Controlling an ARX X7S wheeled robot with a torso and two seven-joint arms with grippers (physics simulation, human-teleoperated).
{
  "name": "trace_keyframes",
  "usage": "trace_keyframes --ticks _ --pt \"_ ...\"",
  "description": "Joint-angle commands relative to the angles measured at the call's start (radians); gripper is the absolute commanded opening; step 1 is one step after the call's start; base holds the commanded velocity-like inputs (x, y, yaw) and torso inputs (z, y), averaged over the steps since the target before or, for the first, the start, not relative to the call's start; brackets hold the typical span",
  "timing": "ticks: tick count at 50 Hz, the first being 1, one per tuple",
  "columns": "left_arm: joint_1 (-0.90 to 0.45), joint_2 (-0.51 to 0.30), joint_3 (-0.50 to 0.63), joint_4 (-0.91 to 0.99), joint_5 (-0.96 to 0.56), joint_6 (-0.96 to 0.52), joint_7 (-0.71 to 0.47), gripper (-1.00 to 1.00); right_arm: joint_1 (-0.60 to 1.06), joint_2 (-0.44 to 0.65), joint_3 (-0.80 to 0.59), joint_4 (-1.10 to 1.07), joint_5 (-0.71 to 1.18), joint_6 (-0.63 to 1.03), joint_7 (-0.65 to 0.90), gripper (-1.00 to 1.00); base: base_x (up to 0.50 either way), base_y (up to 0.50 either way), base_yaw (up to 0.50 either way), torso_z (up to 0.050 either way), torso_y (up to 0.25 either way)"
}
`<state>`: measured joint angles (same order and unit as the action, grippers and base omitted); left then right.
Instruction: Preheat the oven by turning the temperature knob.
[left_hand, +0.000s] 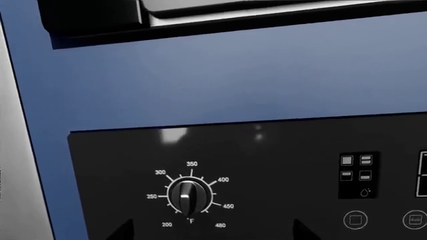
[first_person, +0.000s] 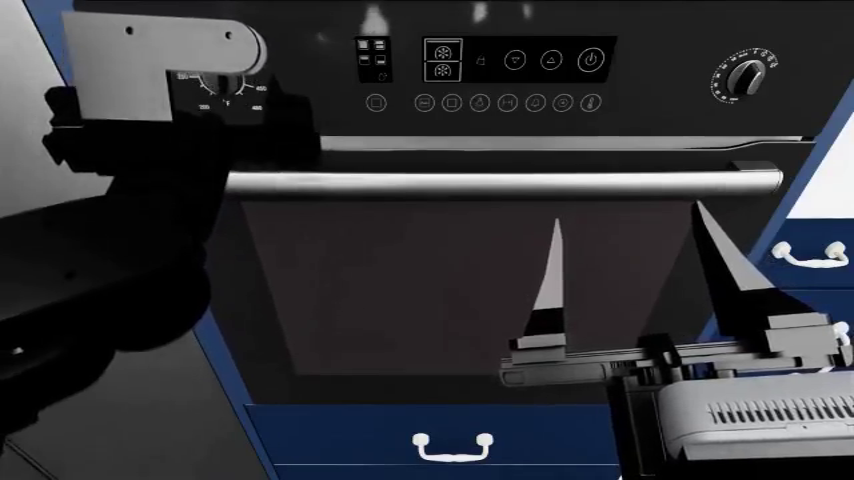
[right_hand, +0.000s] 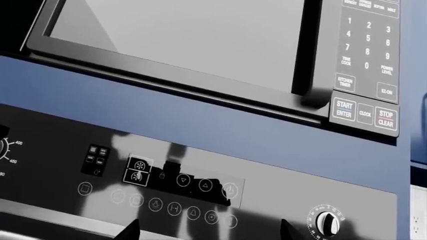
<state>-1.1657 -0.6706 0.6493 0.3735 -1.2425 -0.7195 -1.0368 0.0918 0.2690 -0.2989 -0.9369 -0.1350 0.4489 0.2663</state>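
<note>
Temperature knob (left_hand: 187, 196): small, black, round; silver pointer bar upright, numbers 200 to 480 around it.
Oven (first_person: 534, 270): black, silver handle.
Right claw (first_person: 627, 262): fingers apart.
Left claw: cannot tell.

A black oven (first_person: 534, 250) with a silver bar handle (first_person: 507, 183) sits in blue cabinetry (left_hand: 233, 75); white numerals ring its black, silver-barred temperature knob (left_hand: 187, 196). Blue drawers (first_person: 441, 440) carry white handles.

Left arm raised high at far left, its pincer hidden. Right pincer (first_person: 623, 262) low at near right, fingers spread apart, pointing upward.
</note>
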Motion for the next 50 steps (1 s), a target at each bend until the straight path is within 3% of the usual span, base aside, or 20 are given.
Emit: trace_keyframes --ticks 1,50 --pt "-0.017 0.002 0.003 -0.028 0.005 -0.008 0.016 1.00 0.002 0.002 -0.005 0.003 0.000 0.000 0.005 1.00 0.00 0.00 0.00 0.000 0.000" --pt "-0.024 0.039 0.051 -0.207 0.110 0.022 0.111 1.00 0.006 0.013 -0.022 0.013 0.005 -0.002 0.024 1.00 0.00 0.00 0.00 0.000 0.000"
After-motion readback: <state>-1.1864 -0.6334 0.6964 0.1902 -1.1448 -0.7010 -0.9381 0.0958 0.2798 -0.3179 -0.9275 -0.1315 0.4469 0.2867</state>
